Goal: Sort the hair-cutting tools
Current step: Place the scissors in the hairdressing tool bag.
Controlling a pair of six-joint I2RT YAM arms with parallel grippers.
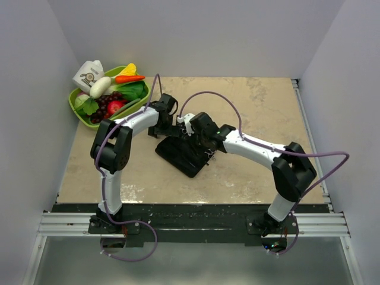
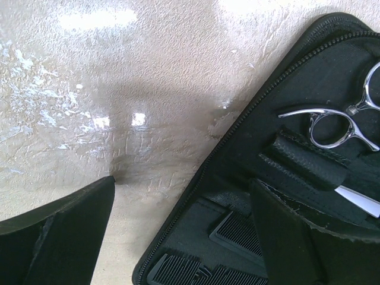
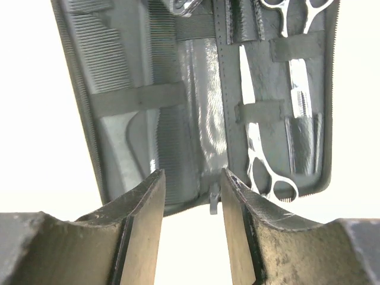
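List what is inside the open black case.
One half holds silver scissors and a second pair under elastic straps; the other holds black combs under a strap. Straps cover parts of the blades, and the second pair's tip is hidden in a pocket.

Tan mottled table (image 1: 261, 107), glossy where the lights hit. A black zip case (image 1: 181, 155) lies opened flat on it, roughly centre, turned at an angle. A green tray (image 1: 76, 108) heaped with toy fruit and veg sits at the far left corner. It may overhang the left edge, hard to tell from above.
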